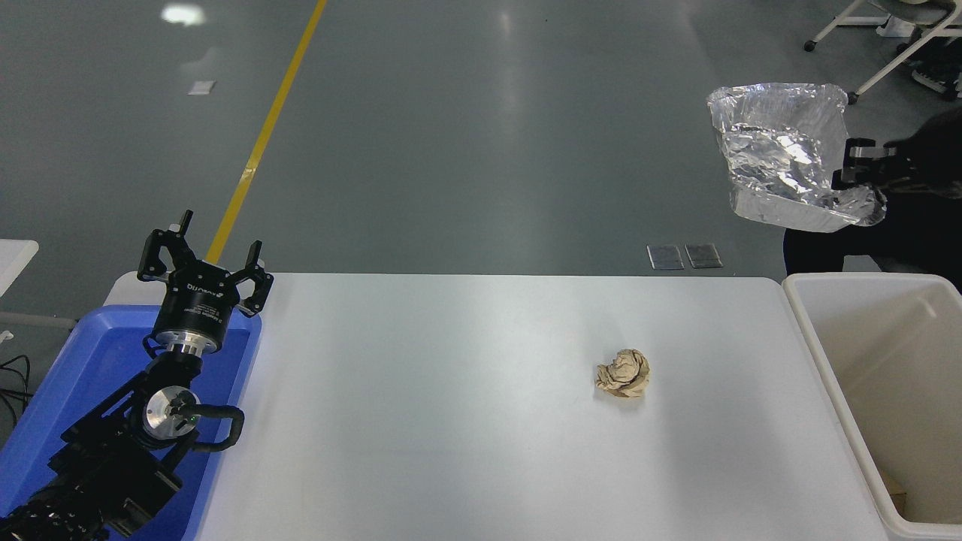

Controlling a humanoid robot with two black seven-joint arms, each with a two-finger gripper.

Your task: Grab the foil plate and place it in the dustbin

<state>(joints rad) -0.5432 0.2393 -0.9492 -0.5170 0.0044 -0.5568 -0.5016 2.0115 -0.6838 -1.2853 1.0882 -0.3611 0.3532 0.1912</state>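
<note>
The shiny crinkled foil plate (782, 154) hangs tilted in the air at the upper right, beyond the table's far edge and up and left of the dustbin's far end. My right gripper (857, 169) is shut on the plate's right rim; its arm comes in from the right edge. The cream dustbin (827, 353) stands at the table's right side, open at the top. My left gripper (203, 255) is open and empty, parked at the lower left over the blue tray.
A small crumpled brown paper ball (623, 373) lies on the white table (451, 406) right of centre. A blue plastic tray (98, 361) sits at the left edge under the left arm. Chair legs (879, 45) stand on the floor at the top right.
</note>
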